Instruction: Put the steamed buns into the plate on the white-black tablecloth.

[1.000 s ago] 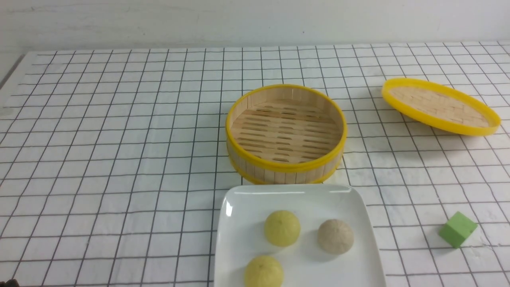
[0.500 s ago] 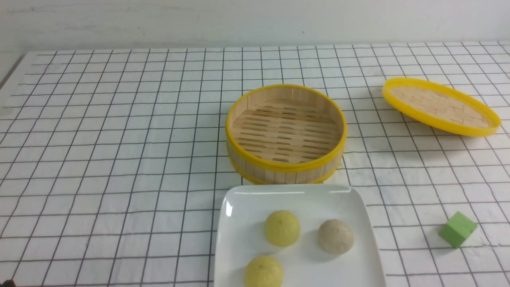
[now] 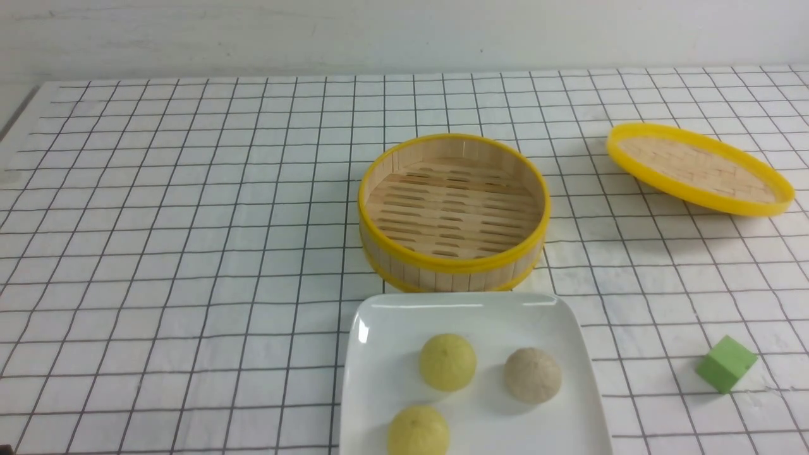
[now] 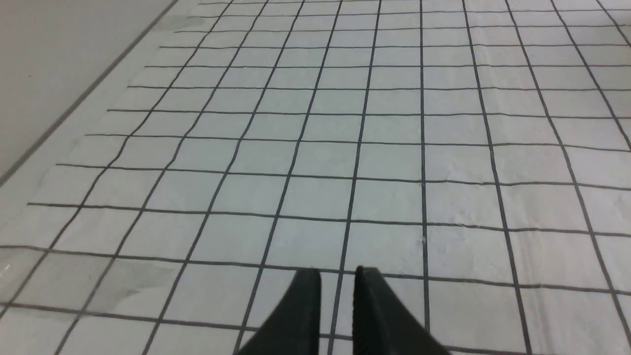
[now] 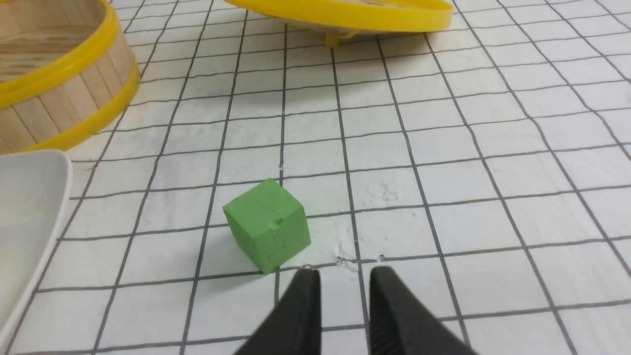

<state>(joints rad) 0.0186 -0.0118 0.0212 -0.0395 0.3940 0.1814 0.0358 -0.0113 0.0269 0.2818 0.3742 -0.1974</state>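
Observation:
Three steamed buns lie on the white square plate [image 3: 379, 354] at the front middle of the white-black tablecloth [image 3: 189, 253]: a pale yellow bun [image 3: 447, 361], a second pale yellow bun [image 3: 418, 431] at the near edge, and a beige-grey bun [image 3: 532, 375]. Neither gripper shows in the front view. My left gripper [image 4: 337, 271] hangs over bare cloth, jaws nearly together and holding nothing. My right gripper [image 5: 345, 271] is part open and empty, just beside the green cube [image 5: 267, 224]. The plate's corner [image 5: 29, 207] shows in the right wrist view.
The bamboo steamer [image 3: 442, 272] stands empty just behind the plate. Its lid [image 3: 698, 167] lies tilted at the back right. The green cube [image 3: 725, 363] sits right of the plate. The steamer [image 5: 59, 98] and lid [image 5: 345, 15] also show in the right wrist view.
A dark bit of the left arm at the bottom left corner of the front view has slid a little further out of the frame. The buns and plate have not moved.

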